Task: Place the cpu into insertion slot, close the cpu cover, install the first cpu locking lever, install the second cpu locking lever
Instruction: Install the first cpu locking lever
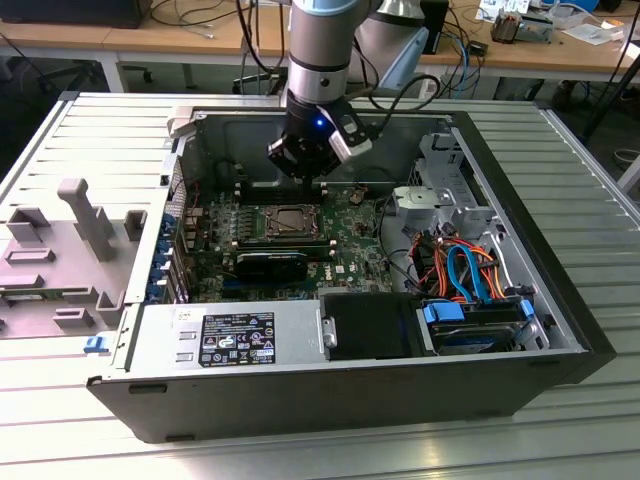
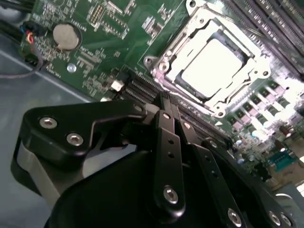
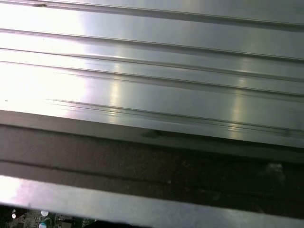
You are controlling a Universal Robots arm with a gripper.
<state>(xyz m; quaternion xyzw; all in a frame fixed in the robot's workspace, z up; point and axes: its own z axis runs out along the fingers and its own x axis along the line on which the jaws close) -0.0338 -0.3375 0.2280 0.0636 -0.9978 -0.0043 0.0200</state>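
Claw (image 2: 172,113) just beside cpu cover (image 2: 209,61)

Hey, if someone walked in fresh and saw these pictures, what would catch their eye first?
Probably the open computer case lying on its side on the ribbed metal table, with the robot arm reaching down so its gripper hangs just above the green motherboard. Next, in the second wrist view, the cpu shines bright inside its silver socket frame, close beyond the gripper's tip.
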